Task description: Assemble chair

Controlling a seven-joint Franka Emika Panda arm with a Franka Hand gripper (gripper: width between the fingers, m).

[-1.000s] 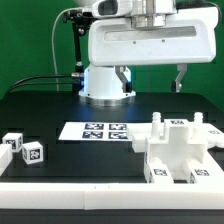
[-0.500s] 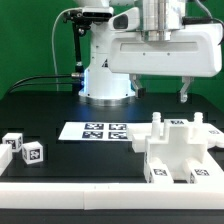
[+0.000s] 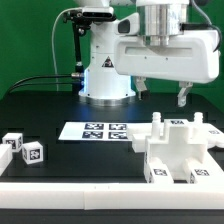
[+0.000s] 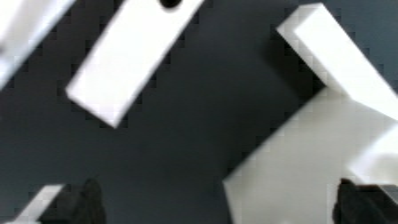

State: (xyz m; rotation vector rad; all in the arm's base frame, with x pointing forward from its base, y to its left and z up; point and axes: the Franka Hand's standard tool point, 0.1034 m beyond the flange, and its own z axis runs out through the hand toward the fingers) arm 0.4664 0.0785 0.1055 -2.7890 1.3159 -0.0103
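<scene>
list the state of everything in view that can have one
gripper: open, empty, hovers above the partly built chair
partly built chair: stands on the table, not held
outer loose piece: on the table at the exterior view's left, unattached
inner loose piece: beside it, unattached, tag facing the camera
marker board: lies flat, nothing on it
</scene>
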